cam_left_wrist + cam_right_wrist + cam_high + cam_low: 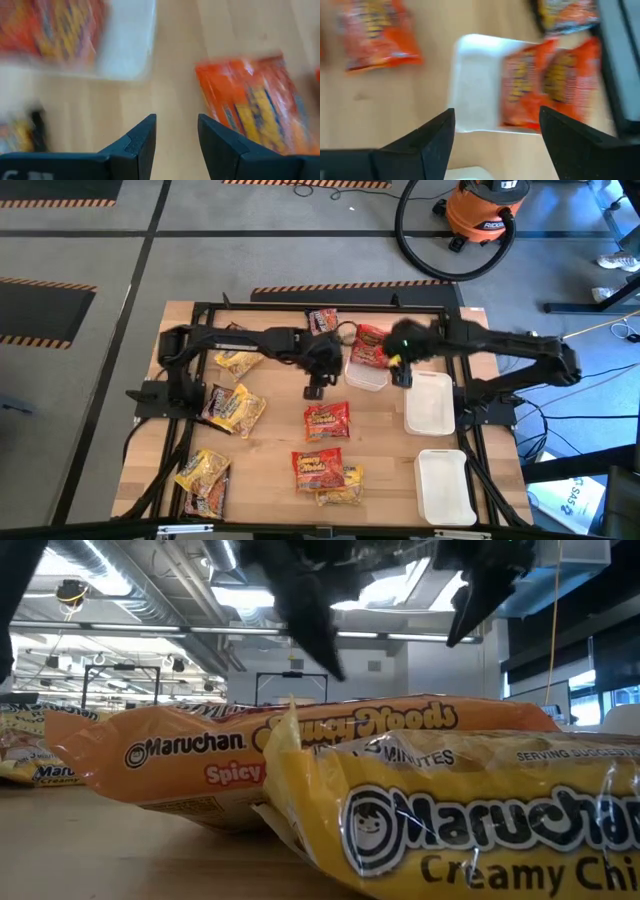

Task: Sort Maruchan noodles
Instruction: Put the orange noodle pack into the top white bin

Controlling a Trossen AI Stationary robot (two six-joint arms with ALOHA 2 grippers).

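Both tools, the left tool [316, 387] and right tool [403, 376], hover parted and empty beside the red packets [370, 347] lying half in the tray [368, 376], so fetching another red packet [327, 421] from the bench [270, 455] likely comes next.

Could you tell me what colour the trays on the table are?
White, clearest in the high view: trays.

arms: two, dark, jointed, matte black links
left gripper [176, 145]: two black wedge-shaped fingers, angular faceted edges
right gripper [497, 145]: two black pointed fingers, broad at base
right arm light: small green glow near wrist
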